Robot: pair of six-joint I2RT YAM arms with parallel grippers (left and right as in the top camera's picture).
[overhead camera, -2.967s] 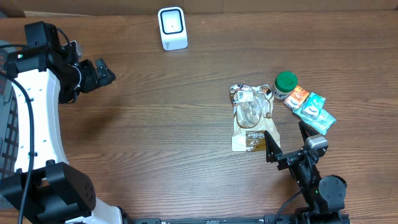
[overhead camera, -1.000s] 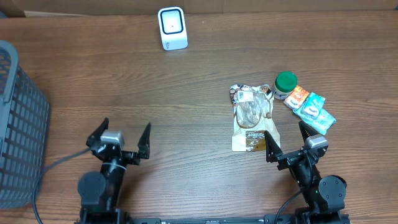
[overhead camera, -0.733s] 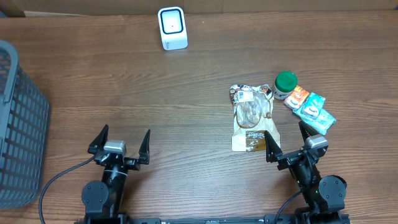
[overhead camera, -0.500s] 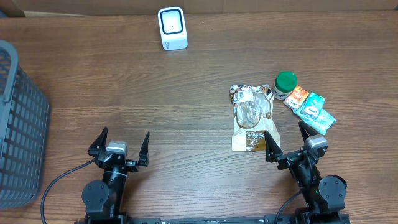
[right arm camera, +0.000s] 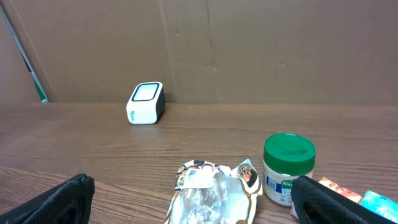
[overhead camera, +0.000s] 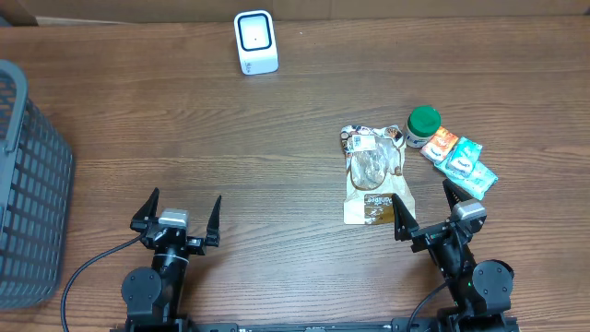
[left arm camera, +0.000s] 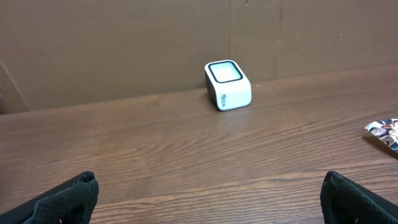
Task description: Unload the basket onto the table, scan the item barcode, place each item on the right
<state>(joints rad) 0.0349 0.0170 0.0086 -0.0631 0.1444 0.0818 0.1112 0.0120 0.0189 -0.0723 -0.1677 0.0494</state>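
Plainly, both arms are raised at the near edge of the table (overhead camera: 277,120). The left gripper (overhead camera: 182,208) and the right gripper (overhead camera: 427,210) each have their fingers spread wide and hold nothing.

The scanner (overhead camera: 255,41), a small white box with a dark-rimmed window, stands at the far edge against the cardboard (left arm camera: 124,43), well apart from both grippers. The goods lie in a cluster on the right. A crinkled clear pouch (overhead camera: 373,173) lies flat just ahead of the right gripper, its near edge beside one finger. A green-lidded jar (overhead camera: 423,126) stands upright just beside the pouch's far right corner. An orange packet (overhead camera: 441,143) and teal packets (overhead camera: 466,166) lie to the right of the jar, overlapping one another.

A grey basket (overhead camera: 28,184) fills the left side, cut off by the frame.

The left wrist view catches only a corner of the pouch at its right edge. The right wrist view crops the pouch's near end and most of the packets.

The pouch's brown band and white sticker carry print, as does the jar's label, all too small to read.
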